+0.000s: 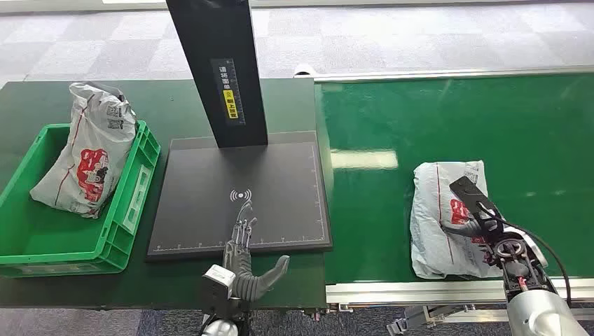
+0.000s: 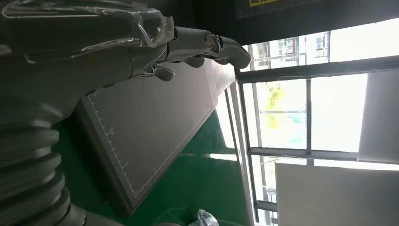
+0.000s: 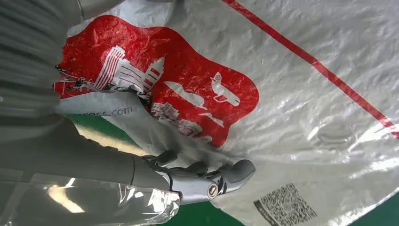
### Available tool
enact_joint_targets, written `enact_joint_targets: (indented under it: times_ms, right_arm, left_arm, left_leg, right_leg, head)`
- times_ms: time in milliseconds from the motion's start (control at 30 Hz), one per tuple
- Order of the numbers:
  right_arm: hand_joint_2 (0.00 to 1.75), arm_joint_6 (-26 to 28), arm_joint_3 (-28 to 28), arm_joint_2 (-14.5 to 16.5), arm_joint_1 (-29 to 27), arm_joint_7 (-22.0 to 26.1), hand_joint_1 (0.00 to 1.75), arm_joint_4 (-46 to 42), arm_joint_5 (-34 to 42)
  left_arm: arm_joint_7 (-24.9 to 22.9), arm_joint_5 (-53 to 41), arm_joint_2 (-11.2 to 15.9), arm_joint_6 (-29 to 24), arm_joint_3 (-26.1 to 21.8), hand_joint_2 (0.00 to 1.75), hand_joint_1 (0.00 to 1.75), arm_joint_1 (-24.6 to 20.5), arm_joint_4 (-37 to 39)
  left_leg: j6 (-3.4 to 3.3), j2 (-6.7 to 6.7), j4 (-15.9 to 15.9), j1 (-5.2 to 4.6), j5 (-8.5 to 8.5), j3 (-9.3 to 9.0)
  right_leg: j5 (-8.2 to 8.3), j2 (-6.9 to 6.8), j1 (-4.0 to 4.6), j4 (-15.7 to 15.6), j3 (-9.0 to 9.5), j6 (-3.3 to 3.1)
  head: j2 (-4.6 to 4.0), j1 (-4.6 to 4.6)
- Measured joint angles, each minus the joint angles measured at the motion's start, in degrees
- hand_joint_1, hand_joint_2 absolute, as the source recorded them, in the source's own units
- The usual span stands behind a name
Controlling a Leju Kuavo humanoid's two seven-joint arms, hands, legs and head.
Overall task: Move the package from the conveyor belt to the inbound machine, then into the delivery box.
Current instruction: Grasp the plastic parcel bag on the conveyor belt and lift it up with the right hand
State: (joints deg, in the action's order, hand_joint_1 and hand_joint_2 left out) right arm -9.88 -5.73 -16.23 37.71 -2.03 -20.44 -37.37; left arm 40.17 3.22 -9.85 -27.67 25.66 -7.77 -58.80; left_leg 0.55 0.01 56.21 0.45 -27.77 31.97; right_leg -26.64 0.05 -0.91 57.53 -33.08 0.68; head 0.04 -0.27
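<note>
On your green conveyor belt (image 1: 490,119), right hand (image 1: 483,224) grips the package (image 1: 438,210); left hand (image 1: 245,262) spread, empty.

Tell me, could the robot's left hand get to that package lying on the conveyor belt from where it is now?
Probably not easily. The left hand hovers open over the scanner pad's near edge, well away from the package on the conveyor belt. The right hand is already on that package and would be in the way.

Grey carpet tiles (image 1: 420,35) are covering the floor at 12 o'clock beyond the green table (image 1: 42,105). Daylight is pouring through tall windows (image 2: 324,117), glaring on a white wall (image 2: 339,193).
</note>
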Motion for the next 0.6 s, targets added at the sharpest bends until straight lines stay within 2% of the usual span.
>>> enact_joint_targets:
  times_ms: [133,267,400,600]
  right_arm:
    - [1.75,-2.23,0.06,0.77,0.79,-2.37,0.02,1.01,-0.54]
    - [1.75,-5.45,0.84,1.79,2.11,-8.68,1.75,2.4,-2.49]
    - [1.75,-4.17,1.55,2.44,2.85,-11.23,1.75,2.99,-3.85]
    - [1.75,2.68,1.75,4.46,3.04,-7.08,1.75,3.13,-4.12]
  left_arm:
    - [0.0,0.16,0.01,-0.34,0.0,1.75,0.0,0.0,0.0]
    - [0.0,0.34,0.01,-0.46,0.01,1.75,0.0,-0.04,0.09]
    - [0.0,0.32,0.0,-1.25,0.01,1.75,0.0,-0.06,0.19]
    - [0.0,0.66,0.1,-3.0,-1.62,1.75,0.0,1.04,-1.7]
  left_leg:
    - [0.0,0.01,0.0,0.01,0.0,-0.02]
    - [0.01,0.02,0.0,0.03,0.0,-0.07]
    - [0.01,0.02,-0.01,0.03,0.0,-0.1]
    - [0.01,0.04,-0.02,0.03,0.0,-0.16]
  right_leg:
    - [0.0,0.0,0.0,0.0,-0.01,0.0]
    - [0.0,0.01,0.02,0.0,0.0,0.0]
    - [-0.01,0.01,0.03,0.0,0.08,0.0]
    - [0.0,0.02,0.03,0.0,0.13,-0.01]
  head:
    - [-0.01,-0.01]
    - [-0.01,0.0]
    - [0.0,0.02]
    - [-0.01,0.02]
